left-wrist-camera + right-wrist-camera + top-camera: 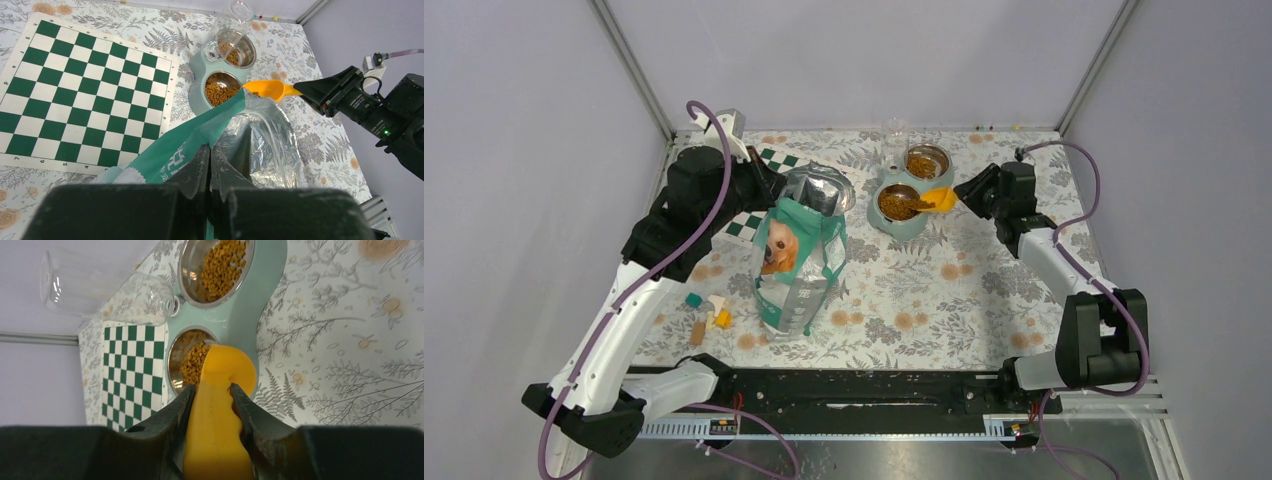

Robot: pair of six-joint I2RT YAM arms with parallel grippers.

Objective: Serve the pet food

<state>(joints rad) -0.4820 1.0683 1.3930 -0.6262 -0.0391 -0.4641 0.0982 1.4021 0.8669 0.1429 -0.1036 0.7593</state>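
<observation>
The pet food (896, 203) is brown kibble lying in both steel bowls of a mint-green double feeder (911, 226). In the right wrist view the kibble shows in the near bowl (194, 362) and the far bowl (220, 267). My right gripper (212, 390) is shut on the handle of an orange scoop (220, 405), whose head is tipped over the near bowl's rim. The scoop (272, 89) reaches in from the right. The teal bag (799, 260) stands upright and open, left of the feeder. My left gripper (211, 152) is shut on the bag's top edge (190, 140).
A green-and-white chessboard mat (85, 90) lies left of the feeder, partly under the left arm. A clear bottle (100, 290) is mounted on the feeder's far side. Small blocks (709, 315) lie near the front left. Grey walls close in the floral tablecloth on three sides.
</observation>
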